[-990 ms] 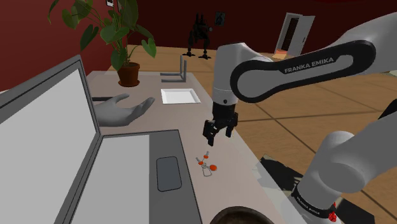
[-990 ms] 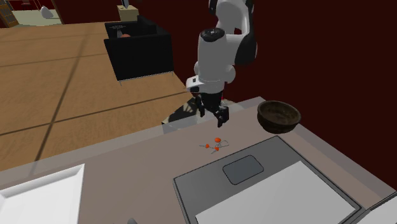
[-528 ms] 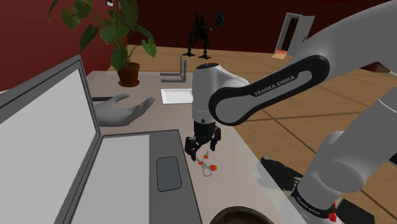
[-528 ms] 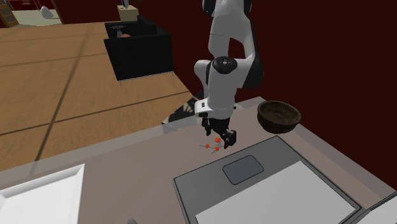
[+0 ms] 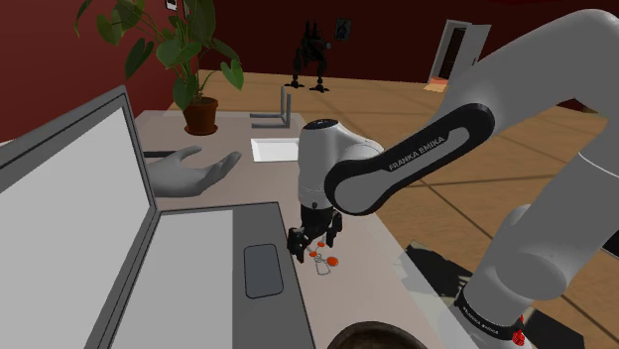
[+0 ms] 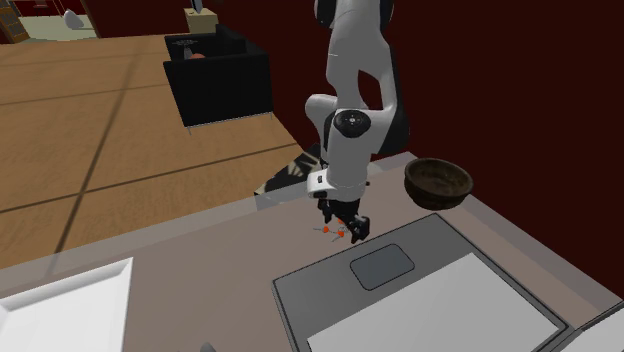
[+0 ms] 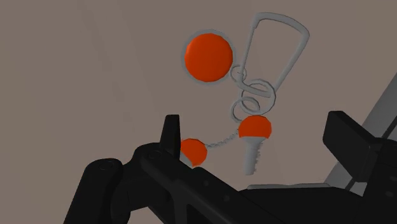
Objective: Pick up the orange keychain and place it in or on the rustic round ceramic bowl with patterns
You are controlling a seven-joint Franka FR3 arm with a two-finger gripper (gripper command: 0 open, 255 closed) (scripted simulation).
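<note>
Descent is the change: a second ago the tool (image 5: 309,246) hung well above the counter (image 5: 288,188), and now it sits low over the keychain (image 5: 322,260), with the arm's wrist folded down beside the laptop (image 5: 198,268). The keychain has not shifted; it lies flat on the counter, between the laptop's edge and the counter's open side.

In the wrist view the tool (image 7: 257,137) has its fingers (image 7: 170,130) apart. The keychain (image 7: 207,57) spreads out ahead of them: an orange disc and a grey clip farther out, an orange-headed key and a small orange bead on a chain nearest. The key lies between the fingers, and the bead sits right at one fingertip; whether it touches I cannot tell. Nothing is gripped yet.

So the approach looks nearly done, and closing on the key is probably next. Such a thin, loose piece could slip or be nudged aside.

The bowl (image 6: 438,180) stands near the counter's corner, beyond the laptop's (image 6: 400,290) trackpad in the second exterior view, and the tool (image 6: 347,228) is well apart from it.
</note>
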